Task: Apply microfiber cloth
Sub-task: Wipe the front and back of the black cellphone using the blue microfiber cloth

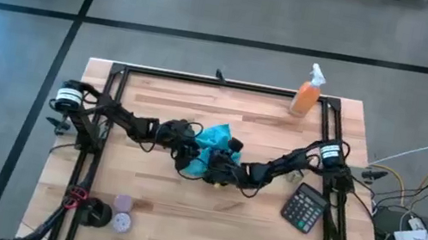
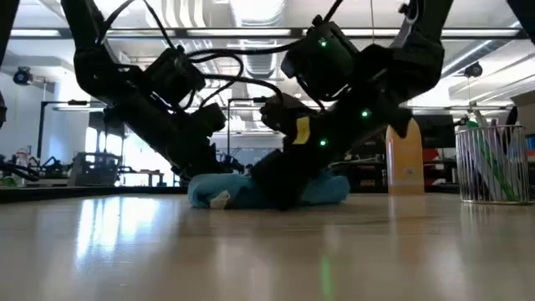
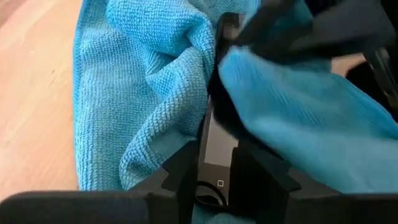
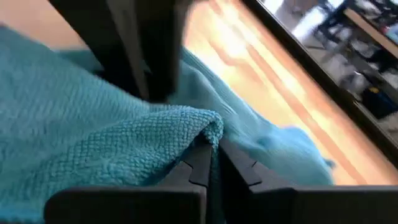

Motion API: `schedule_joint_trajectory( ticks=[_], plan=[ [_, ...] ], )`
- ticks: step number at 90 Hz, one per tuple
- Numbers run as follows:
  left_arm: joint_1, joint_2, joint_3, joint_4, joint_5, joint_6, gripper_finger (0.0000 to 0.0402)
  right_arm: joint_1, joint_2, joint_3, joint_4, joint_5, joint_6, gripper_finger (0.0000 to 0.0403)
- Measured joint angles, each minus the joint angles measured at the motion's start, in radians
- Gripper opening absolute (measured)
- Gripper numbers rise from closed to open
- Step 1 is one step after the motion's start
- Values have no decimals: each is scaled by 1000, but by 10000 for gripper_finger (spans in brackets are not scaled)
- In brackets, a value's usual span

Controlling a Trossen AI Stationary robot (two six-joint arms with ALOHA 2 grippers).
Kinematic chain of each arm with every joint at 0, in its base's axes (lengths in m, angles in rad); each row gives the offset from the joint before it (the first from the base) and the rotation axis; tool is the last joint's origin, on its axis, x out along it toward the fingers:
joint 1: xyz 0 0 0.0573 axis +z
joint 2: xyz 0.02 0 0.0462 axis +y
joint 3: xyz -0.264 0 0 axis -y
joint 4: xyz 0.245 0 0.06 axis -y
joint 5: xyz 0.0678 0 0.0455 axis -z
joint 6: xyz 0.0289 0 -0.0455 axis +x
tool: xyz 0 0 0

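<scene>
Both grippers meet at the middle of the wooden table [image 1: 180,219]. The microfiber cloth [image 1: 212,141] is bunched there, just 12 o'clock of the two wrists, lying on the tabletop in the low view as a crumpled blue heap.

Left gripper [image 3: 211,177] reaches in from 9 o'clock; its fingers are clamped on the edge of the black phone [image 3: 214,149], which lies face up with cloth draped on both sides.

Right gripper [image 4: 214,163] comes in from 3 o'clock; fingers pinched together on a fold of the cloth, jaws nearly touching through the fabric.

Orange spray bottle [image 1: 307,92] stands at the table's 1 o'clock edge. Calculator [image 1: 305,208] lies at 4 o'clock, well apart from the cloth. Small round things [image 1: 122,214] sit at 7 o'clock near the front edge.
</scene>
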Motion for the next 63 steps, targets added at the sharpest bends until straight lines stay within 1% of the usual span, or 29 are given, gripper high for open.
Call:
schedule_joint_trajectory(
  ticks=[12, 24, 31, 34, 41, 53, 63],
  plan=[
    [0, -6, 1, -10, -9, 1, 110, 17, 10, 6, 11, -69, 27, 0],
    [3, -12, 2, -35, -26, 4, 106, 82, -9, 4, -61, -75, 86, 0],
    [3, -14, 2, -40, -32, 13, 101, 132, -33, 3, -161, -42, 141, 0],
    [3, -18, 2, -44, -33, 15, 100, 152, -46, 0, -204, -5, 180, 0],
    [4, -26, 1, -54, -37, 26, 100, 192, -91, -2, -341, 38, 229, 0],
    [5, -48, -1, -70, -44, 55, 104, 245, -186, -1, -547, 31, 359, 0],
    [5, -68, -1, -86, -48, 84, 104, 256, -254, -1, -707, 6, 449, 0]
  ],
)
